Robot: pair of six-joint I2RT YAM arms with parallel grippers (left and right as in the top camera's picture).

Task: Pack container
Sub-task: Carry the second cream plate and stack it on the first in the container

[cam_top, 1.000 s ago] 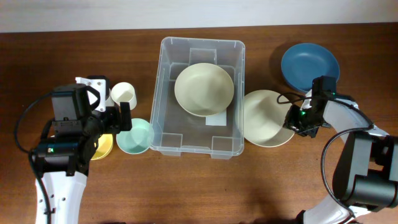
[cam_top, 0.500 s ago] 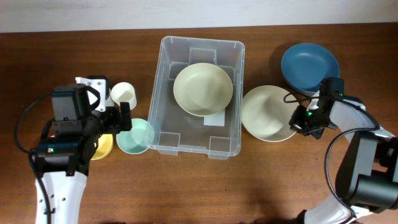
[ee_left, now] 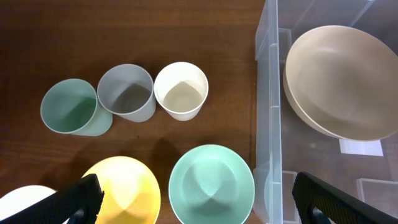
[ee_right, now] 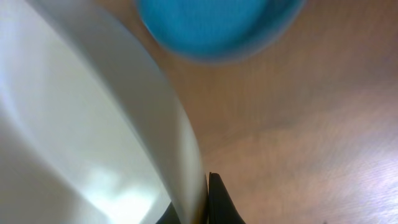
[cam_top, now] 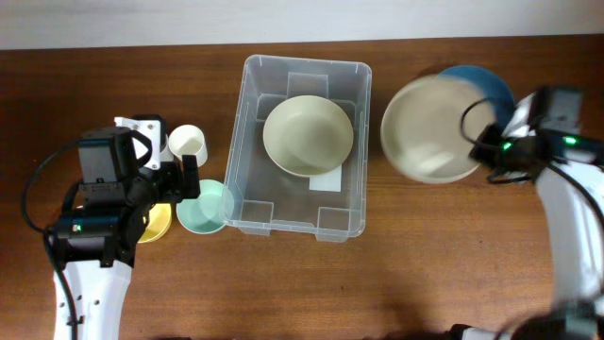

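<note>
The container (cam_top: 274, 203) sits at the centre of the counter (cam_top: 425, 274), long axis running near to far, open side up. One beige bowl (cam_top: 308, 135) lies inside it, in the far half, mouth up. The bowl's near-right edge overlaps a white label (cam_top: 327, 181) on the container base. The near half of the base is bare.

To the right of the container, I see the right gripper (cam_top: 486, 151) clamped on the right-hand rim of a pale cream bowl (cam_top: 436, 129). The right wrist view confirms this: a dark finger (ee_right: 214, 199) presses against the rim. The bowl is blurred. It covers the left part of a blue dish (cam_top: 491, 85) at the far right. Its left edge is near the container's right wall but apart from it.

To the left of the container, the left gripper (ee_left: 196, 186) hangs with its fingers spread wide and nothing between them. Below it, just beside the container's left wall, is a mint bowl (ee_left: 211, 185), with a yellow bowl (ee_left: 124, 190) to its left. Farther back, three cups stand upright in a row: white cup (ee_left: 181, 90), grey cup (ee_left: 126, 92), green cup (ee_left: 69, 106). The grey cup touches both neighbours.
</note>
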